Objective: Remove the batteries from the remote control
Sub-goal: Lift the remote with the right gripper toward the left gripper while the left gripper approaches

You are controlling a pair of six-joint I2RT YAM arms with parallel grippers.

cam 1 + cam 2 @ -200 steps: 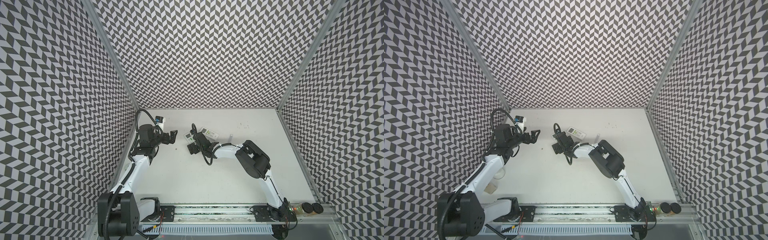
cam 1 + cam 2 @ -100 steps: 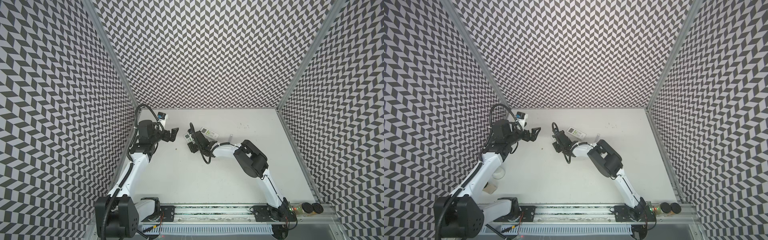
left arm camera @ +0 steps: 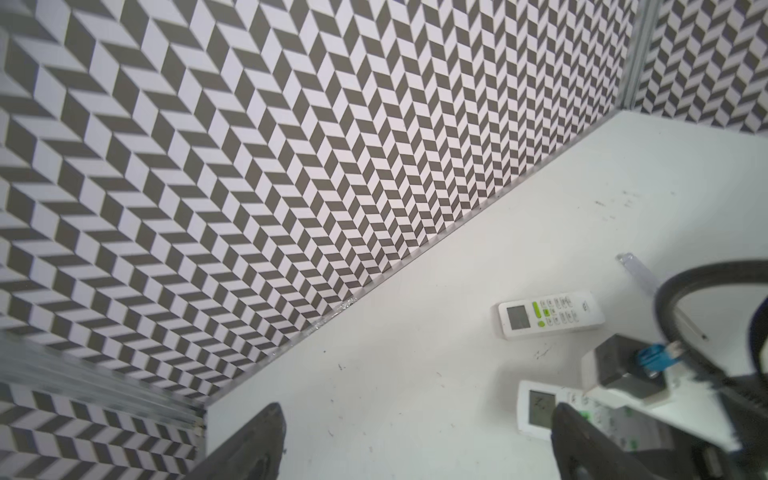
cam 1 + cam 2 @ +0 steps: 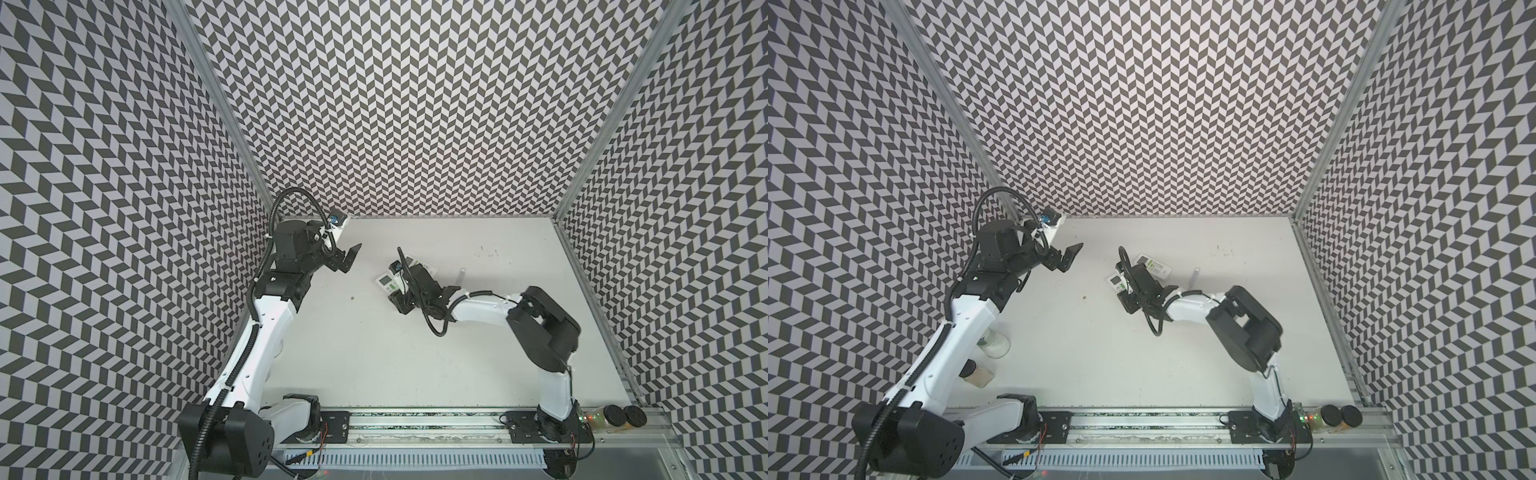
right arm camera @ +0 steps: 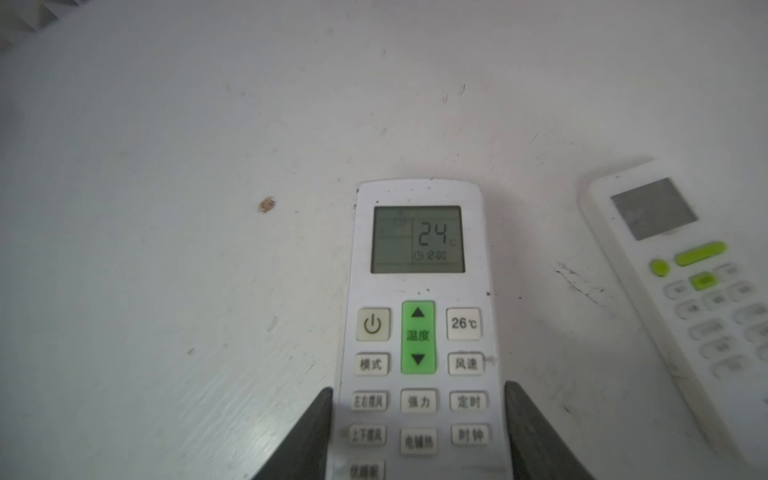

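As my right gripper [image 5: 419,388] clamps the near remote [image 5: 417,324] edgewise, left gripper [image 3: 417,415] wide and empty, it seems light, rigid, slippery.

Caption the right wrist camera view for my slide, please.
Right end effector grips the powered remote, display reading 24; a second remote alongside.

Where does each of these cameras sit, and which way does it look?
Both top views: high at the front, looking down at the table; both arms show.
Left wrist: on the left arm, facing the back wall; open jaws show.
Right wrist: on the right arm, over the remote; jaws press its sides.
Shared: all show that and another remote.
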